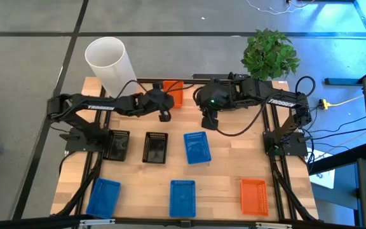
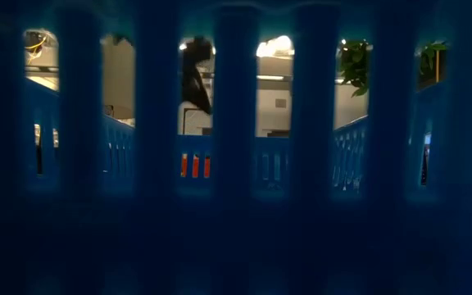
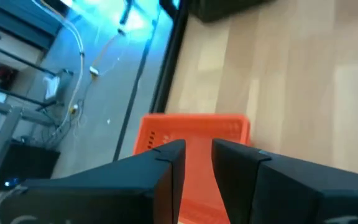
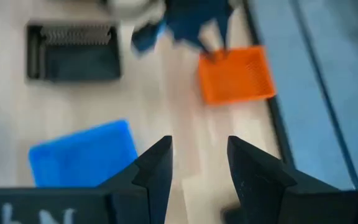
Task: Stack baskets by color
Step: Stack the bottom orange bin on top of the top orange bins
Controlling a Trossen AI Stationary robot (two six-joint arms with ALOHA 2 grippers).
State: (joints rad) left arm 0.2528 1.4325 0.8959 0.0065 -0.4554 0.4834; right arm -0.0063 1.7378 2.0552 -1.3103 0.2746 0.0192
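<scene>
An orange basket [image 1: 174, 94] [image 3: 191, 129] lies flat on the table's far edge. My left gripper [image 1: 164, 116] [image 3: 197, 149] hovers part open, high up by its near side, fingers apart, with the basket showing beyond the gap. My right gripper [image 1: 208, 123] [image 4: 199, 150] hangs open above the table's middle, holding nothing. Two black baskets [image 1: 117, 145] [image 1: 155, 147] and a blue basket [image 1: 196, 147] lie in a middle row. Two more blue baskets [image 1: 103, 196] [image 1: 183, 197] and an orange basket [image 1: 254, 196] lie along the near edge.
A tall white cylinder [image 1: 110, 62] stands at the far left corner and a potted plant [image 1: 270, 54] at the far right. The mesh wall of a blue basket [image 2: 236, 205] fills the low view. Bare wood lies between the basket rows.
</scene>
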